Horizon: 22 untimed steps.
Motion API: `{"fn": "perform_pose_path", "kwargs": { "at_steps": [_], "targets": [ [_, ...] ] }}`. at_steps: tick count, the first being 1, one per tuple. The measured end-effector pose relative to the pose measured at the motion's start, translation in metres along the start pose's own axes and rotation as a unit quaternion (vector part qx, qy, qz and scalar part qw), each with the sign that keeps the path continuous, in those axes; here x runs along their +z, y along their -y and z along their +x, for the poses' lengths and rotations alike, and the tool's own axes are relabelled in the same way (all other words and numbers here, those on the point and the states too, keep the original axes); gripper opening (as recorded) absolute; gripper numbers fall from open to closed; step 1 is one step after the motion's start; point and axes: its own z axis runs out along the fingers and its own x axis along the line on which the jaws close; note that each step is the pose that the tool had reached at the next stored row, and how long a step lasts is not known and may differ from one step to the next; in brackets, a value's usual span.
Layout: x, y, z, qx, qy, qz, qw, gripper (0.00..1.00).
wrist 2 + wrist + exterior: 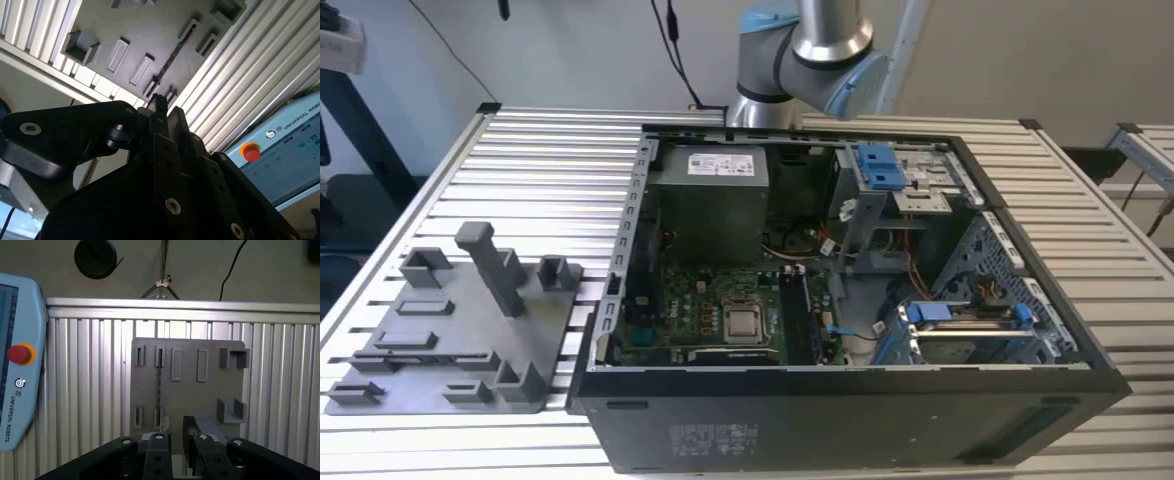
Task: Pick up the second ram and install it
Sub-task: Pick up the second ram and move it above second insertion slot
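Observation:
The second ram [159,390] is a thin dark board standing on edge in a slot of the grey holder plate [190,395], and it appears as a dark line [167,60] in the second wrist view. My gripper [176,424] hangs well above the plate, open by a narrow gap with nothing between its fingers [160,432]. Its tips [161,100] point down toward the plate, a little to one side of the ram's line. In the exterior view the plate [454,330] lies at the left of the open computer case [854,300].
The robot arm [807,50] rises behind the case. Slatted aluminium table [90,390] surrounds the plate. A teach pendant with a red stop button [20,354] lies beside the plate on the table. The plate carries several grey blocks and a tall post [491,265].

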Motion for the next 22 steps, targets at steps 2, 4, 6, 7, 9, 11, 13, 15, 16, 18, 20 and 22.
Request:
{"fn": "perform_pose_path", "kwargs": {
  "at_steps": [2,4,6,7,9,11,13,15,16,18,20,22],
  "targets": [
    [0.0000,0.0000,0.0000,0.000,0.0000,0.0000,1.0000,0.36],
    [0.0000,0.0000,0.0000,0.000,0.0000,0.0000,1.0000,0.42],
    [0.0000,0.0000,0.0000,0.000,0.0000,0.0000,1.0000,0.48],
    [0.0000,0.0000,0.0000,0.000,0.0000,0.0000,1.0000,0.48],
    [0.0000,0.0000,0.0000,-0.001,0.0000,0.0001,1.0000,0.48],
    [0.0005,-0.0001,-0.0001,0.000,-0.0007,0.0001,1.0000,0.48],
    [0.0015,-0.0001,0.0000,0.000,-0.0011,0.0000,1.0000,0.48],
    [0.0035,0.0000,0.0002,-0.001,-0.0011,0.0000,1.0000,0.48],
    [0.0047,0.0000,0.0002,-0.001,-0.0011,0.0000,1.0000,0.48],
    [0.0073,0.0001,0.0003,-0.001,-0.0012,0.0000,1.0000,0.48],
    [0.0103,0.0001,0.0004,-0.001,-0.0012,0.0000,1.0000,0.48],
    [0.0136,0.0002,0.0005,-0.001,-0.0012,0.0000,1.0000,0.48]
  ]
}}
